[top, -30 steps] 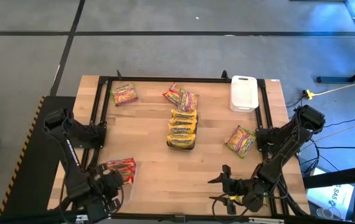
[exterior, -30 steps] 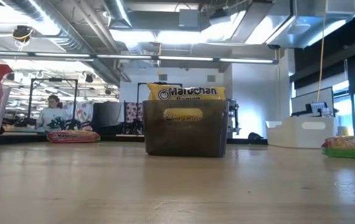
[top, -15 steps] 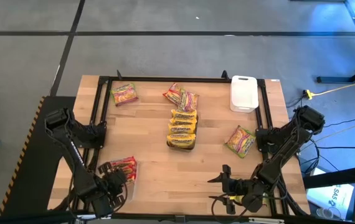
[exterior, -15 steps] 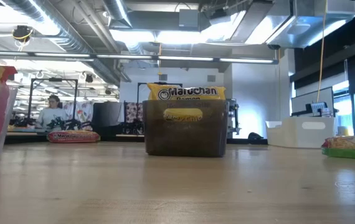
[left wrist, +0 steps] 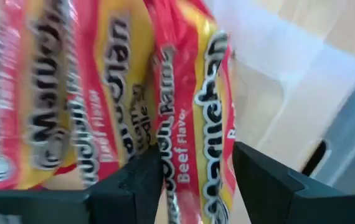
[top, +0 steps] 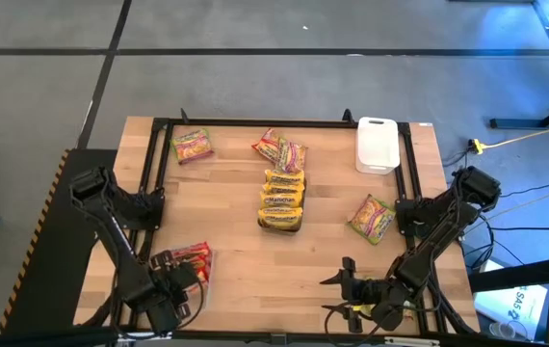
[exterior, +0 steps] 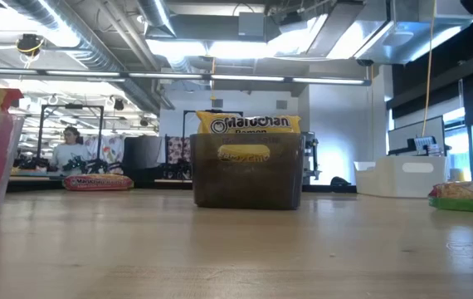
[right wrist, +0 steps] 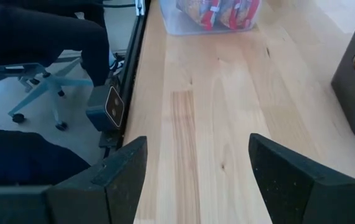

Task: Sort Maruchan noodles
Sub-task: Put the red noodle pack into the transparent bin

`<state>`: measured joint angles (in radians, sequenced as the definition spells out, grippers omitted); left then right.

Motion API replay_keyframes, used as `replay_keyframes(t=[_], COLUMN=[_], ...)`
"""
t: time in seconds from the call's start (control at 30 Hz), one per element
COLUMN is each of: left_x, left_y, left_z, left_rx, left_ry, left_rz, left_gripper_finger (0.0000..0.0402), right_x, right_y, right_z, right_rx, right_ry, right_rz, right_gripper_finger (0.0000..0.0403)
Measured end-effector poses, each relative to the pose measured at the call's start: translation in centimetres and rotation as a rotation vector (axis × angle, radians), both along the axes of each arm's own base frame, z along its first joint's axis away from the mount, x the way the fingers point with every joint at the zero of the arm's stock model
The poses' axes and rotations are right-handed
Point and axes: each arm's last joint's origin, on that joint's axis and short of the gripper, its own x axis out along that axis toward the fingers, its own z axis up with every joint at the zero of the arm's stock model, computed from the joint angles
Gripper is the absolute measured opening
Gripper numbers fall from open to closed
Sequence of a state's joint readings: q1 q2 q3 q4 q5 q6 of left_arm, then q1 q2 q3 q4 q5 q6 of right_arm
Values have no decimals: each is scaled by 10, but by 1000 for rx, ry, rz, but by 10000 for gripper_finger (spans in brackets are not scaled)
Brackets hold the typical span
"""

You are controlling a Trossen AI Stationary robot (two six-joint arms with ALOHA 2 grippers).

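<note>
Red Maruchan packets (top: 190, 258) stand on edge in a clear tray (top: 200, 277) at the table's near left. My left gripper (left wrist: 196, 180) hangs over them, pointing down, open, with one red packet (left wrist: 193, 124) between its fingers. Yellow packets (top: 282, 196) fill a dark tray (exterior: 247, 178) at the middle. Green-and-pink packets lie flat at the far left (top: 192, 145) and at the right (top: 372, 218); two more packets (top: 280, 150) lie behind the dark tray. My right gripper (top: 347, 284) waits open near the front edge, nothing between its fingers. My left gripper comes from above, pointing down, one finger (left wrist: 137, 190) on each flat side of the red packet's upper edge (left wrist: 190, 168). Whether the fingers touch the packet I cannot tell. The packet stands on edge in the clear tray beside the other red ones.
A white tray (top: 376, 145) sits at the far right corner. A black frame (top: 255, 122) runs around the table top. Bare wood (right wrist: 221, 143) stretches between my right gripper and the trays. Beyond the table's edge stand an office chair (right wrist: 40, 99) and a person in dark clothing (right wrist: 34, 31).
My left gripper has come down a little over the clear tray and shifted slightly toward the table's near edge.
</note>
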<state>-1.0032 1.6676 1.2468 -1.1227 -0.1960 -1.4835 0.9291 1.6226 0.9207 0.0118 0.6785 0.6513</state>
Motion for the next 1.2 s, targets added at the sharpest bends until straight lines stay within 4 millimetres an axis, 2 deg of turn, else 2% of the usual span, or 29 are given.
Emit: replay_keyframes(t=[0.17,0.27,0.4,0.57,0.7,0.8,1.03,1.2], left_x=[4,8,21,42,63,83,119,132], left_y=[4,5,0,-7,-8,0,27,53], left_z=[32,53,76,88,82,70,23,-1], left_rx=[93,133,147,183,199,164,18,94], left_ry=[-67,-180,-465,-839,-910,-901,-865,-893], left_rz=[11,45,103,167,127,112,-17,-42], left_gripper_finger=[182,182,182,182,182,182,182,182], right_x=[0,0,0,0,2,5,9,22], right_y=[0,0,0,-1,-7,-22,-76,-112], right_z=[0,0,0,0,3,6,14,12], right_rx=[-3,-3,2,4,-5,-38,-188,-336], right_ry=[0,0,-1,-6,4,39,191,290], right_rz=[-1,-1,-4,-14,-52,-107,-273,-340], right_gripper_finger=[255,255,255,255,254,246,198,164])
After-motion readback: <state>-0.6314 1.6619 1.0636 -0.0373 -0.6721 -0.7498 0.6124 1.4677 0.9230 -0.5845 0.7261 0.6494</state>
